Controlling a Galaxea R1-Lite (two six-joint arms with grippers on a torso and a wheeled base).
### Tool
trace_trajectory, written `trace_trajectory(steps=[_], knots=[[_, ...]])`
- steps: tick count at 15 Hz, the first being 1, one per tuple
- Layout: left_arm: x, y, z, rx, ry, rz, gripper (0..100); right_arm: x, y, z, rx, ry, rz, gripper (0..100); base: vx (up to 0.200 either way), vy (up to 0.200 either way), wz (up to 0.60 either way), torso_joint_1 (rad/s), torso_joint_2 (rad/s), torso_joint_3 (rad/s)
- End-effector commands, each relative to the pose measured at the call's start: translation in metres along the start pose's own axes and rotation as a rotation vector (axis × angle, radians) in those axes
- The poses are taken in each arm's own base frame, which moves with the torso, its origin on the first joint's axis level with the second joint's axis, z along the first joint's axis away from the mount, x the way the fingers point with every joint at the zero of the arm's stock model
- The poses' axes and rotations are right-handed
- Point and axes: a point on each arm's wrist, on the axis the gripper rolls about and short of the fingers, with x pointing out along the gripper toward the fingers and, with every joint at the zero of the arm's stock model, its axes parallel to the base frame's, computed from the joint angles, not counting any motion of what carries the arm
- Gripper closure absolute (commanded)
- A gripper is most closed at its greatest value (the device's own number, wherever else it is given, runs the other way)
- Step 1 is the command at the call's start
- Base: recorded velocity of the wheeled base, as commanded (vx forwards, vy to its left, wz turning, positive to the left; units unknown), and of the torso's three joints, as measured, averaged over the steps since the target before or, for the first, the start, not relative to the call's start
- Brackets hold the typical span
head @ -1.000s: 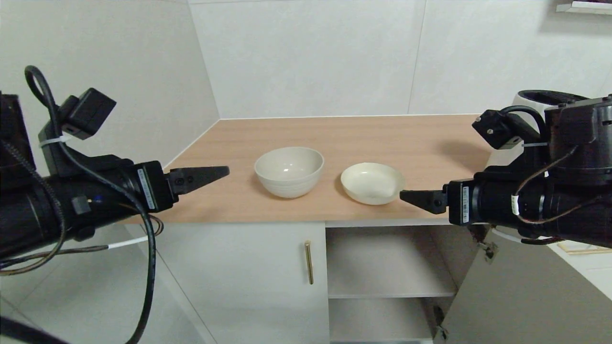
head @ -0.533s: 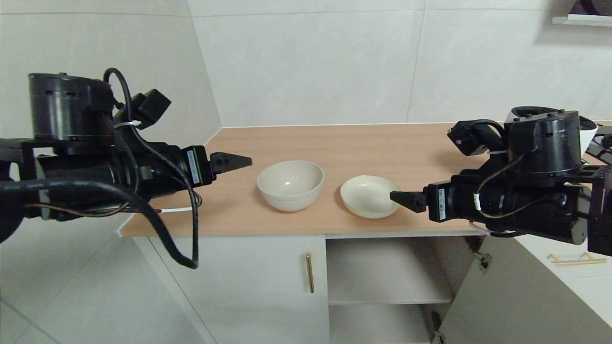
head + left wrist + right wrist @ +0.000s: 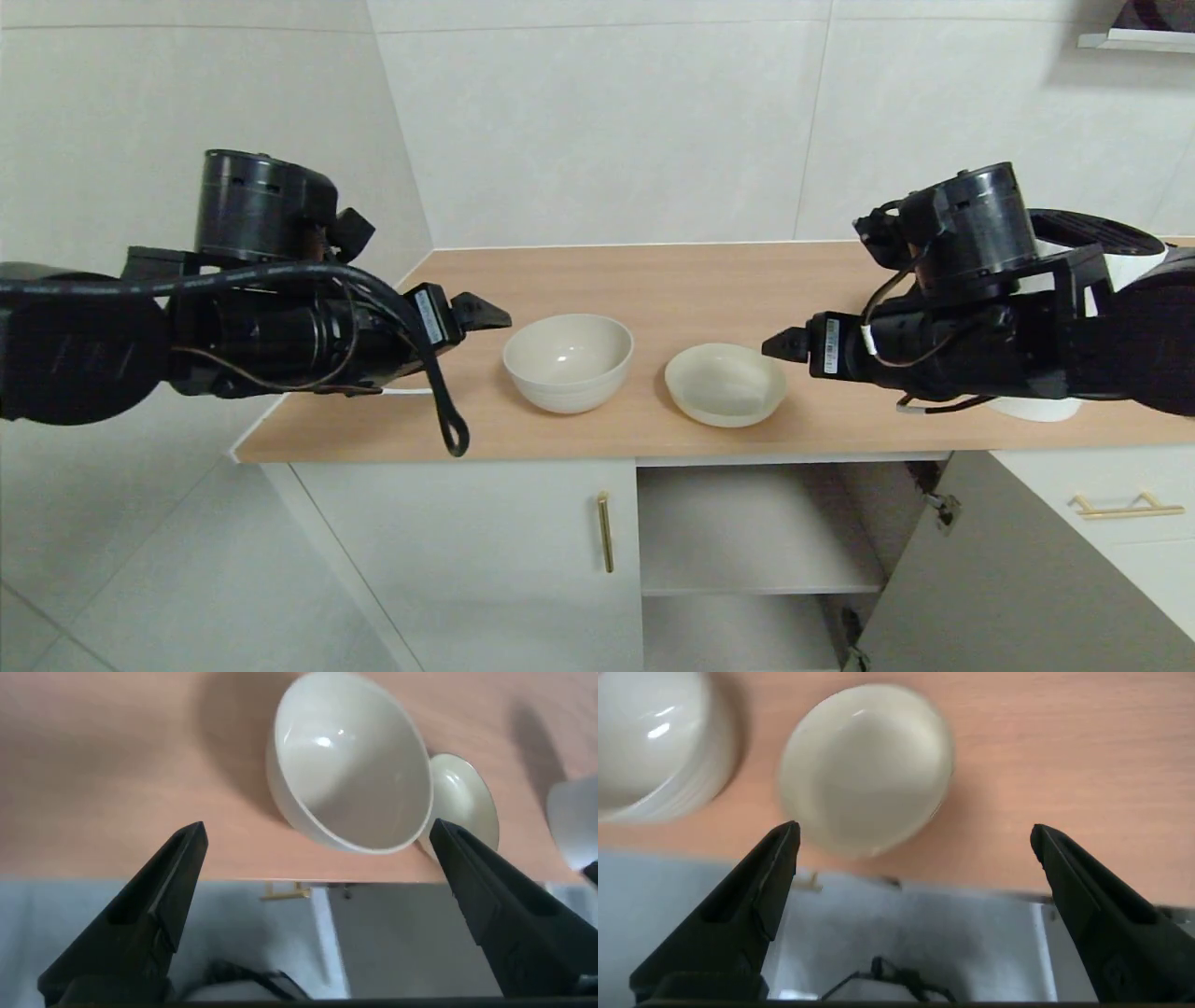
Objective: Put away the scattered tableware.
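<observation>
A light wood countertop (image 3: 709, 280) runs across the middle of the frame in a kitchen corner, backed by large pale wall tiles (image 3: 607, 121) with thin grout lines. Below it, at bottom centre, a white cabinet door (image 3: 485, 560) with an upright brass handle (image 3: 603, 532) stays closed beside an open compartment (image 3: 747, 523) with one shelf (image 3: 761, 583). Its door (image 3: 1008, 579) hangs open at lower right, near a drawer front (image 3: 1148, 560) with a brass pull (image 3: 1125, 508). A pale ledge (image 3: 1134, 41) juts in at upper right.

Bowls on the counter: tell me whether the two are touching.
Apart. The head view shows bare countertop between the deep bowl and the shallow bowl.
</observation>
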Motion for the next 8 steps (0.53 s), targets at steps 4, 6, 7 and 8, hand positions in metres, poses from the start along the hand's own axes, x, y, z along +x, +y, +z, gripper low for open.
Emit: trace_trajectory(steps=[4, 6, 7, 8], knots=[[0.04, -0.008, -0.01, -0.058, 0.071, 0.03, 0, 0.033, 0.005, -0.011, -0.002, 0.029, -0.041, 0, 0.0, 0.0, 0.0, 0.0, 0.0, 0.0], [0.055, -0.006, -0.013, -0.075, 0.071, 0.074, 0, 0.034, 0.005, -0.012, -0.003, 0.032, -0.042, 0, 0.0, 0.0, 0.0, 0.0, 0.0, 0.0], [0.064, -0.004, -0.012, -0.088, 0.054, 0.109, 0, 0.033, 0.005, -0.012, -0.003, 0.032, -0.042, 0, 0.0, 0.0, 0.0, 0.0, 0.0, 0.0], [0.071, -0.002, -0.014, -0.092, 0.05, 0.137, 0, 0.033, 0.005, -0.012, -0.002, 0.032, -0.042, 0, 0.0, 0.0, 0.0, 0.0, 0.0, 0.0]])
